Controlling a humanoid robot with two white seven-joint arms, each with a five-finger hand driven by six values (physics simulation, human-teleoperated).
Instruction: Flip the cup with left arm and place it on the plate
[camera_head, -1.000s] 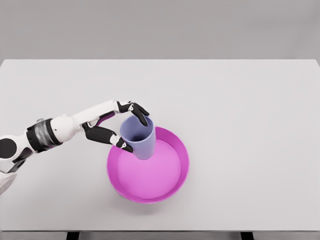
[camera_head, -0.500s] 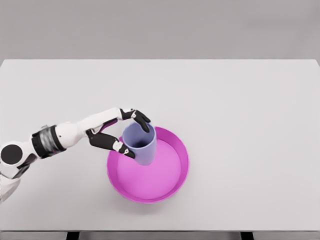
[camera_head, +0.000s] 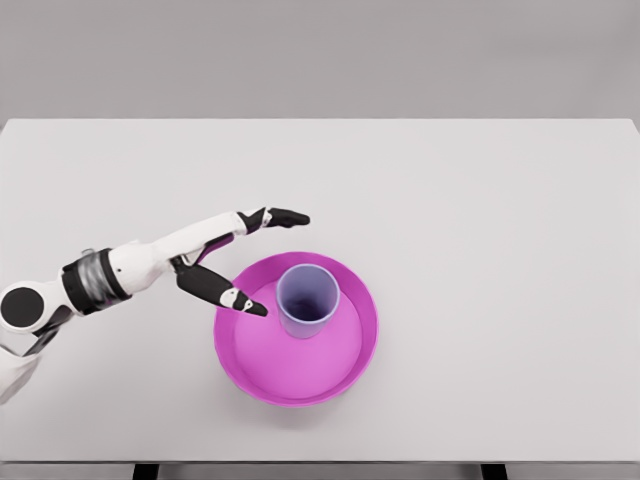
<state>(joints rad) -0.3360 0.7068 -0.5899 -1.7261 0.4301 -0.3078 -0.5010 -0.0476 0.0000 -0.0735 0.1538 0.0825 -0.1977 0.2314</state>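
A lavender cup (camera_head: 307, 299) stands upright, mouth up, inside the magenta plate (camera_head: 350, 370) in its upper middle part. My left hand (camera_head: 270, 262) is just left of the cup, fingers spread wide and holding nothing; its upper fingers (camera_head: 285, 217) point right above the plate's rim and its thumb (camera_head: 235, 297) lies over the plate's left edge. There is a small gap between the hand and the cup. The left arm comes in from the lower left. The right arm is not in view.
The white table (camera_head: 480, 220) carries only the plate with the cup. Its front edge runs along the bottom of the picture, and a grey wall stands behind it.
The left hand has opened and let go of the cup. The cup settled upright in the plate, slightly to the right, while the fingers spread apart.
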